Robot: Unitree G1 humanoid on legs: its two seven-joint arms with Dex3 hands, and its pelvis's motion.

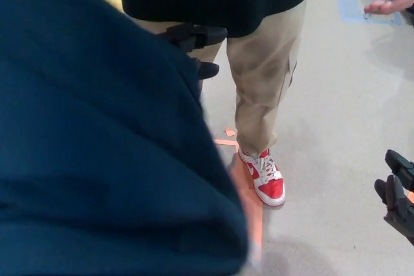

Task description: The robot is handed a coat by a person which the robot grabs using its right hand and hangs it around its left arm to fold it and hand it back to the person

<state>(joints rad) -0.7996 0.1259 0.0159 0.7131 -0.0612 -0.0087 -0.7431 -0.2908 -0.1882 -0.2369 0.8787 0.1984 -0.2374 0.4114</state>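
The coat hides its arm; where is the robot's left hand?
Head view, upper centre: the left hand sticks out beyond the coat, in front of the person's tan trousers.
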